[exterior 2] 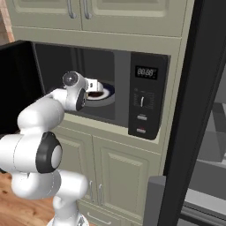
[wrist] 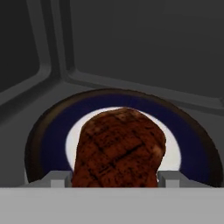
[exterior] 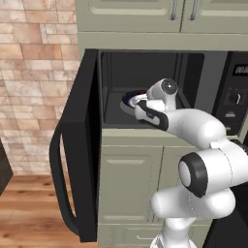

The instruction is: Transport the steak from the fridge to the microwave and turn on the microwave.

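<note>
The microwave (exterior 2: 106,88) has a matte grey cavity and stands open, its glossy black door (exterior: 80,145) swung aside. Inside it lies a round plate (wrist: 52,140), blue-rimmed with a white centre. The steak (wrist: 118,151), a rounded brown lump with charred grid marks, sits between the tips of the gripper (wrist: 114,178), whose jaws are spread wide against its sides; a grasp cannot be confirmed.

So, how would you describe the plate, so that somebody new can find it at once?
Look at the black microwave set under the pale cabinets, its door swung open. Inside, on the floor of the dark chamber, lies the plate. It is round, with a dark blue band around a white middle, and a brown steak sits over it between the gripper's fingers.
</note>
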Tool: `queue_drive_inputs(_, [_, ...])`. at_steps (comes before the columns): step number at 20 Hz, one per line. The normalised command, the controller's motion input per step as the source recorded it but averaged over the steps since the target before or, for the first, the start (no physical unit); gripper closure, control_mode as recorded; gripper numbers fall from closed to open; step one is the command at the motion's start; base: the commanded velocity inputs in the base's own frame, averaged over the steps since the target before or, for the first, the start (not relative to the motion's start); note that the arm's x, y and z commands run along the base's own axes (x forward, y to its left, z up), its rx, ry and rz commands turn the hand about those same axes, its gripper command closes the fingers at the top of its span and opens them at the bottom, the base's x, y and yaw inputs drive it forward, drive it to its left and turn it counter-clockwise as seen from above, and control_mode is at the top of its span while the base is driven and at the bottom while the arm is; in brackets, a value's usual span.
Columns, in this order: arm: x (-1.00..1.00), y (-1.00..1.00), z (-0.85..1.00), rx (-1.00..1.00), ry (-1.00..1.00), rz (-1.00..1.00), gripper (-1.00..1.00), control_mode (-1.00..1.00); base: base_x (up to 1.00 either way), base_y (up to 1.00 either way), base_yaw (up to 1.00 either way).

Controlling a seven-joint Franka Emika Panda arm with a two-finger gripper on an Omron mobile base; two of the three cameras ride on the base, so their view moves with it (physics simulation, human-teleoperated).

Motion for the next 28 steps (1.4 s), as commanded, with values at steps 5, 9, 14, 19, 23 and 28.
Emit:
queue_drive_inputs(5, [0.00, 0.00, -0.10, 0.00, 0.00, 0.00, 1.00, -1.00, 0.00, 0.00, 0.00])
queue_drive_inputs(9, [0.00, 0.00, -0.03, 0.00, 0.00, 0.00, 1.00, -1.00, 0.00, 0.00, 0.00])
queue_drive_inputs(14, [0.05, 0.00, 0.00, 0.00, 0.00, 0.00, 1.00, -1.00, 0.00, 0.00, 0.00])
queue_drive_inputs(19, [0.12, 0.00, 0.00, 0.00, 0.00, 0.00, -1.00, -1.00, 0.00, 0.00, 0.00])
queue_drive_inputs(23, [0.04, 0.00, 0.00, 0.00, 0.00, 0.00, -1.00, -1.00, 0.00, 0.00, 0.00])
queue_drive_inputs(28, [-0.09, 0.00, 0.02, 0.00, -0.11, 0.00, -1.00, -1.00, 0.00, 0.00, 0.00])
